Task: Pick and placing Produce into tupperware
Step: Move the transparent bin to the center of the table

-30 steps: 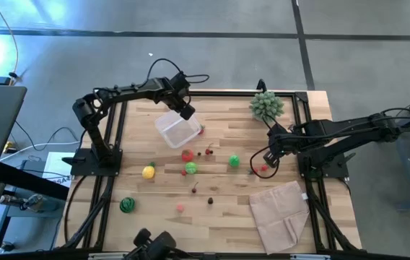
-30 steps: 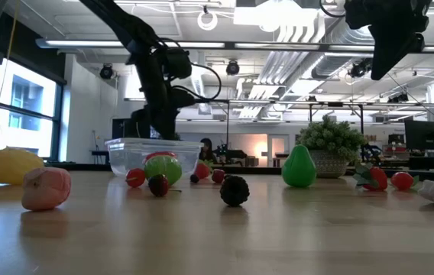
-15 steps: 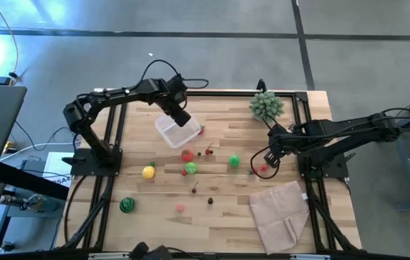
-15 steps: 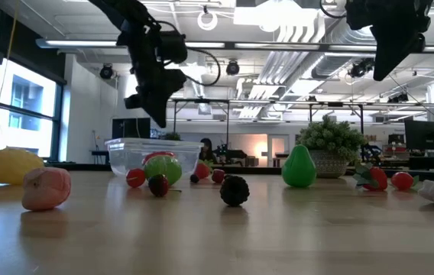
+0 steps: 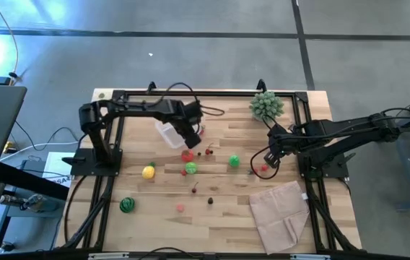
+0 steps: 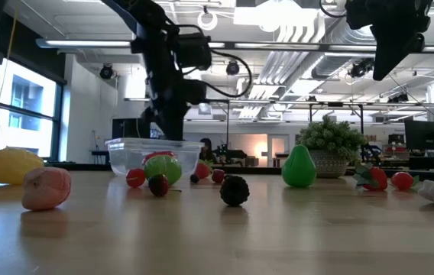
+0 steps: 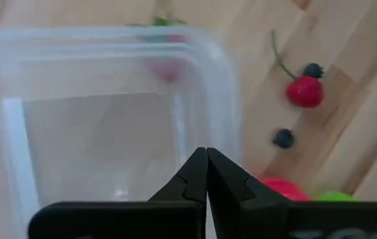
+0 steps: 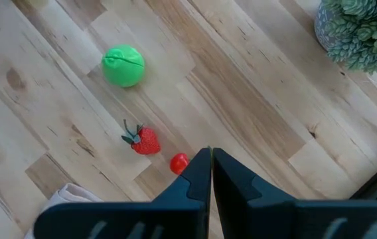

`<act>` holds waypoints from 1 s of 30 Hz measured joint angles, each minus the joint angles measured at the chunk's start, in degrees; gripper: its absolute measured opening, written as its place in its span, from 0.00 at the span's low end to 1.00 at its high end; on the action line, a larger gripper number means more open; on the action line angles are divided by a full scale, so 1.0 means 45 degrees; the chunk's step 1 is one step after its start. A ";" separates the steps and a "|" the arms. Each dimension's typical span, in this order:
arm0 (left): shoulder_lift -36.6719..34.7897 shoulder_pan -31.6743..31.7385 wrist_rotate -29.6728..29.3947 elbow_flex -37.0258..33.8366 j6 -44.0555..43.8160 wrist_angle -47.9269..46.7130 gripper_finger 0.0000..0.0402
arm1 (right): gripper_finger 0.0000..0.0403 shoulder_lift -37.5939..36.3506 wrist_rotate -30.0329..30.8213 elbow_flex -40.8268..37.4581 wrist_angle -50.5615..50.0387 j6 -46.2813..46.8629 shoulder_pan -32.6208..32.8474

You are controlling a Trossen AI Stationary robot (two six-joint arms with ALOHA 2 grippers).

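Observation:
The clear tupperware stands on the table's far left part; it looks empty in the left wrist view. My left gripper is shut, and its tips hang over the tub's right wall. Produce lies loose on the wood: a lemon, a striped melon ball, a tomato and a green round. My right gripper is shut and hovers above a strawberry and a small red berry. My left gripper's shut fingertips stand at the tupperware's right wall, coming from above. I cannot tell whether they touch it.
A spiky green plant ball sits at the far right corner. A beige folded cloth lies near right. Small berries and a pink fruit dot the middle. Black frame rails edge the table.
My left gripper rose from the tub's far side, swung toward the table's near right, and came down again at the tub's right wall. It stayed shut. The left arm now lies stretched along the far edge. The right arm kept still.

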 joint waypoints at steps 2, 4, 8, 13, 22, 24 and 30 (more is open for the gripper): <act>0.0295 -0.0227 0.0141 0.0002 -0.0093 0.0348 0.00 | 0.02 0.0000 -0.0010 0.0000 -0.0006 -0.0005 0.0000; 0.0489 -0.0485 0.0155 -0.0005 -0.0252 0.0713 0.00 | 0.02 0.0000 -0.0031 0.0000 -0.0010 -0.0084 0.0000; 0.0657 -0.1030 0.0483 0.0000 -0.0653 0.1640 0.00 | 0.02 0.0000 -0.0039 0.0000 -0.0015 -0.0100 0.0000; 0.0735 -0.1497 0.0646 0.0010 -0.0908 0.2519 0.00 | 0.02 0.0000 -0.0078 0.0000 -0.0023 -0.0250 -0.0005; 0.0740 -0.2237 0.0993 0.0010 -0.1095 0.3005 0.00 | 0.02 0.0000 -0.0073 0.0000 -0.0021 -0.0447 -0.0005; 0.0740 -0.2221 0.0762 0.0010 -0.1096 0.3005 0.00 | 0.02 0.0000 -0.0073 0.0000 -0.0024 -0.0481 -0.0001; 0.0740 -0.1613 -0.0092 0.0052 -0.1092 0.3044 0.00 | 0.02 0.0000 -0.0073 0.0000 -0.0003 -0.0437 0.0000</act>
